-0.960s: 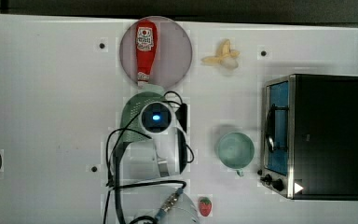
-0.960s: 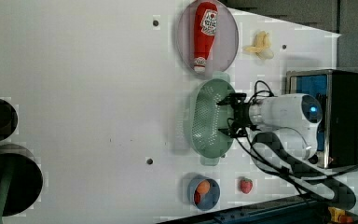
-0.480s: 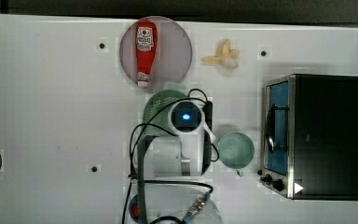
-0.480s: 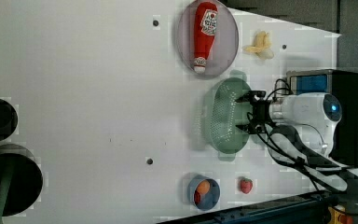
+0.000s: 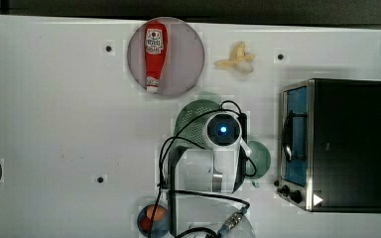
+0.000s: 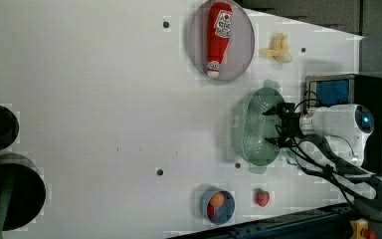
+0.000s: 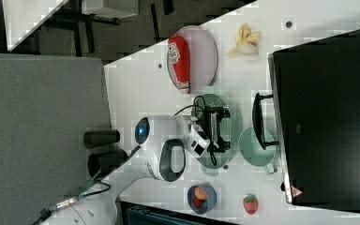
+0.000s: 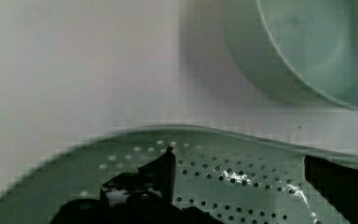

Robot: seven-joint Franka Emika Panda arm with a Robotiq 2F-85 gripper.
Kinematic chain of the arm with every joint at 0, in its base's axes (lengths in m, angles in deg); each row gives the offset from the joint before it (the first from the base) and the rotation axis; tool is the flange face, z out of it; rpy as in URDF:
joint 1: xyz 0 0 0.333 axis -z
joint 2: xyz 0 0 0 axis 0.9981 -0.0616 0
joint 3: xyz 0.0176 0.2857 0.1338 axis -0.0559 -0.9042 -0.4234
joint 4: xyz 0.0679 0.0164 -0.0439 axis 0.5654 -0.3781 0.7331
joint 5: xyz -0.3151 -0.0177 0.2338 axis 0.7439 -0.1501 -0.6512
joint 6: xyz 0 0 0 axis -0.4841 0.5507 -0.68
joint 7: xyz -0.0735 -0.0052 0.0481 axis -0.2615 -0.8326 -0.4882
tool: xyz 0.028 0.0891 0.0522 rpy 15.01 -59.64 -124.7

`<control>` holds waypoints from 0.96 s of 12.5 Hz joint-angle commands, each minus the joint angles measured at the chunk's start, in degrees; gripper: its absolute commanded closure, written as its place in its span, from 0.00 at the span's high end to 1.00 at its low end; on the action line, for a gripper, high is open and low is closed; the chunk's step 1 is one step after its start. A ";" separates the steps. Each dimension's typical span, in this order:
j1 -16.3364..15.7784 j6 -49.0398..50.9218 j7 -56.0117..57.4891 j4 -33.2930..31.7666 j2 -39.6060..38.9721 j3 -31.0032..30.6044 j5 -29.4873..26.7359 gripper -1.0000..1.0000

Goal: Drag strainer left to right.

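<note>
The work surface is a wide white table with a few small dark holes in it. In the right view, a grey panel stands at the right view's left, and dark floor with furniture legs shows beyond the table edge.

The pale mint-green oval plastic strainer with many small holes lies on the table near the middle, below the round grey plate in the top view. On this plate lies a red ketchup bottle. The black gripper of the white arm reaches into the strainer, and its fingers are spread wide apart inside the bowl, with nothing pinched between them.

Just beside the strainer, toward the top view's right, stands a smooth green cup, close to the strainer but apart from it in the wrist view. Further to the top view's right is a black toaster oven with a blue-tinted door. A peeled yellow banana lies near the plate. A small blue bowl with orange fruit and a red strawberry lie near the table edge.
</note>
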 commanded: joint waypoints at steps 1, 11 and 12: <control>0.52 1.45 13.58 1.35 2.72 -1.60 0.22 1.00; 0.43 37.96 37.21 13.82 27.88 -5.56 -0.07 1.00; 0.40 43.57 37.51 16.50 29.79 -5.60 -0.25 1.00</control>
